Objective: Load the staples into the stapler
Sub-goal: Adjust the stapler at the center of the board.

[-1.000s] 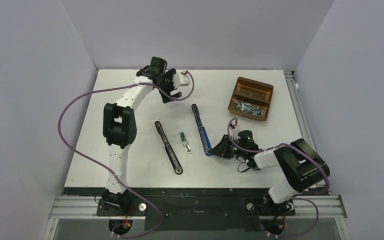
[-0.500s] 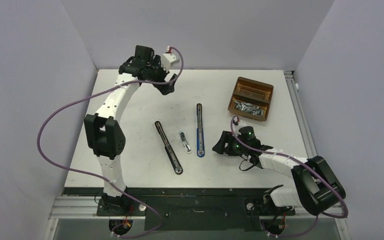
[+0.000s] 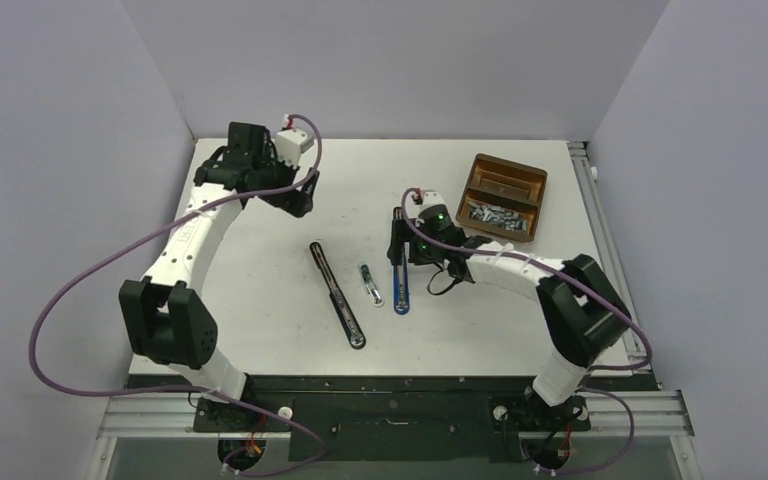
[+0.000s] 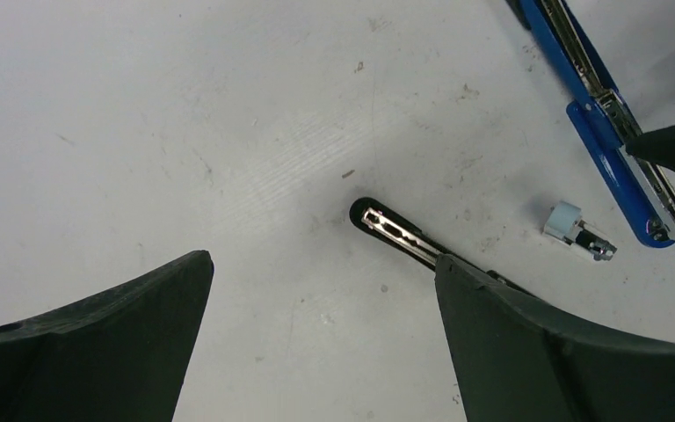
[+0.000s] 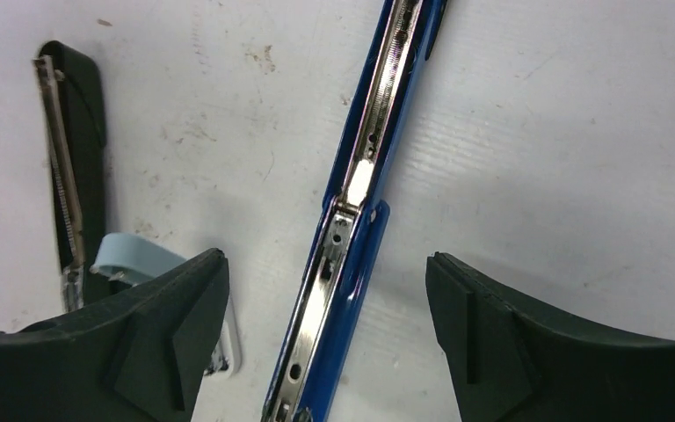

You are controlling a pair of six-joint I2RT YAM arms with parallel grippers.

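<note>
A blue stapler [image 3: 400, 285] lies opened flat in the middle of the table, its silver staple channel [image 5: 352, 189] facing up. My right gripper [image 3: 400, 238] hovers over its far half, open, one finger on each side of the channel [image 5: 325, 264], touching nothing. The staples [image 3: 490, 213] are a silver heap in the near compartment of the brown tray [image 3: 505, 170]. My left gripper [image 3: 296, 196] stands open and empty at the far left; its wrist view [image 4: 323, 259] shows the end of a black stapler between the fingers.
A black stapler [image 3: 337, 295], also opened flat, lies left of the blue one [image 4: 387, 227] [image 5: 70, 176]. A small light-blue stapler [image 3: 368, 284] sits between them [image 4: 577, 230] [image 5: 136, 259]. The tray stands at the far right of the table.
My right gripper has opened, let go of the blue stapler's near end and moved to its far half. The stapler now lies straight. My left arm has swung back to the left.
</note>
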